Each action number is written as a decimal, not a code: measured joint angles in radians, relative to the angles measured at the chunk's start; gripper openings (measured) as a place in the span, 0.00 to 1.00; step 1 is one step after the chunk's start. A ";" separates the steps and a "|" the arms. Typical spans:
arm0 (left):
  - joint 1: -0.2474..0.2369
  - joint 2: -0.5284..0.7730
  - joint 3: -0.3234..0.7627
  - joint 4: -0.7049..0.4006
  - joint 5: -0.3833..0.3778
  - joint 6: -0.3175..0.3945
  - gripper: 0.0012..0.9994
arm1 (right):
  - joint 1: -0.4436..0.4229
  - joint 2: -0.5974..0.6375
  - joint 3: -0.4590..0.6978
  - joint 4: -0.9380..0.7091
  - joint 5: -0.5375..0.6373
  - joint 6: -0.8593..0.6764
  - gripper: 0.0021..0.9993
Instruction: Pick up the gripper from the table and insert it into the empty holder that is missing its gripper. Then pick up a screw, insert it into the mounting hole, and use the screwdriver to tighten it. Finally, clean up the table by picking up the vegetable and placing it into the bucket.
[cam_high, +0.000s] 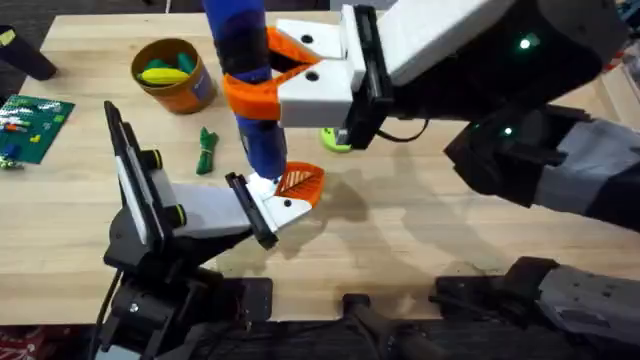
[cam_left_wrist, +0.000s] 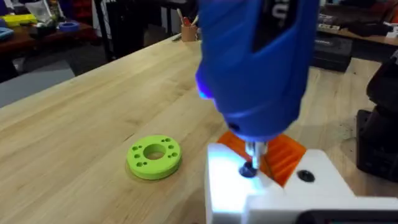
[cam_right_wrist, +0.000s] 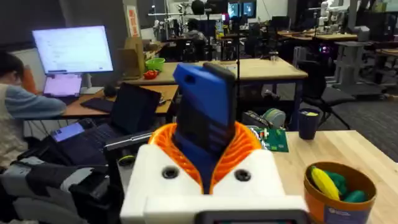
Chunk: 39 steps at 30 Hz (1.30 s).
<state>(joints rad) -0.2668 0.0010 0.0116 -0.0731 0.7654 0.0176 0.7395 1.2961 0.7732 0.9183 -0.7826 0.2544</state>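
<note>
Driving the thick bright-blue cylindrical screwdriver (cam_high: 247, 80) — our right gripper (cam_high: 268, 72) clamped around it.
Its tip hides the screw on the flat white plastic holder (cam_left_wrist: 249, 186); left gripper — closed.

A bright-blue screwdriver (cam_high: 245, 70) with a darker navy band is gripped between the orange fingers of the right claw (cam_high: 262, 68). Slanted orange ribs mark the gripper (cam_high: 300, 183), seated on the white holder (cam_high: 275, 207). A lime-green ring (cam_left_wrist: 154, 156) lies on the pale wooden surface (cam_high: 420, 240); yellow and green are seen inside the orange-tan bucket (cam_high: 176, 84).

No writing can be made out anywhere. The screwdriver (cam_left_wrist: 258, 62) carries pale marks near its top, cut off and too blurred to read. The monitor (cam_right_wrist: 73, 50) behind the worktop shows lines of text far too small to tell.
</note>
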 joint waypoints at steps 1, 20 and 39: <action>0.000 0.000 0.000 0.000 0.000 0.000 0.00 | 0.000 0.000 0.000 -0.001 0.000 0.000 0.05; 0.000 0.000 0.000 0.000 0.000 0.000 0.00 | 0.000 -0.001 0.002 -0.027 0.000 -0.029 0.05; 0.000 0.000 0.000 0.000 0.000 -0.005 0.00 | 0.000 -0.001 0.002 -0.036 -0.001 -0.054 0.05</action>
<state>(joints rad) -0.2668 0.0010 0.0116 -0.0734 0.7650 0.0121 0.7395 1.2953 0.7750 0.8824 -0.7836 0.2003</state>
